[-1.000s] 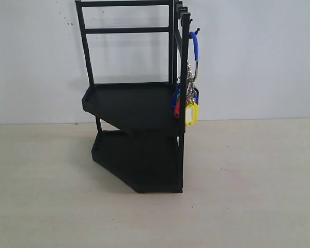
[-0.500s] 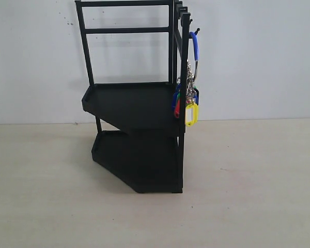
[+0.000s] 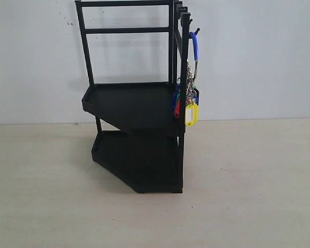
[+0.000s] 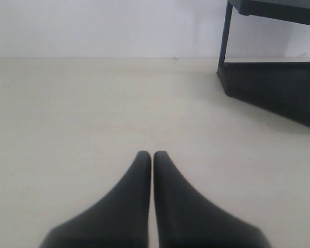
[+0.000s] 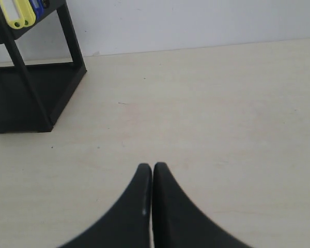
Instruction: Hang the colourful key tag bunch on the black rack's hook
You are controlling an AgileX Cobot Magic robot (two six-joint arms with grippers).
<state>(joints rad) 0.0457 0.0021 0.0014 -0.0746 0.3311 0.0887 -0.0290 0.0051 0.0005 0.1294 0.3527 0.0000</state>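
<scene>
The left pincer (image 4: pixel 152 155) is seen with its two dark fingers brought together at the tips, and nothing is held between them. It is poised over a bare stretch of the pale worktop (image 4: pixel 82 113). The right pincer (image 5: pixel 152 166) is likewise pressed tip to tip and empty, above the same pale surface.

Well apart from the left fingertips, a lower corner of the black rack (image 4: pixel 279 88) is caught in the left wrist view. In the right wrist view another lower corner of the rack is seen, also well apart from the fingertips, with yellow tags showing beside one of its thin posts.

In the exterior view the rack is stood upright on the worktop in the centre of the frame, against a white wall (image 3: pixel 258 62). The hook (image 3: pixel 196 31) is seen jutting from the upright post near the top of the frame, just right of centre. The colourful key tag bunch (image 3: pixel 190 98) is hung from it by its ring, with the blue sleeve (image 3: pixel 196 46) uppermost. Chains and tags are left dangling beside the right edge of the upper tray (image 3: pixel 129 103), a yellow tag (image 3: pixel 191 113) lowest and a red tag (image 3: pixel 177 107) just to its left. The bunch is held clear of the worktop.
</scene>
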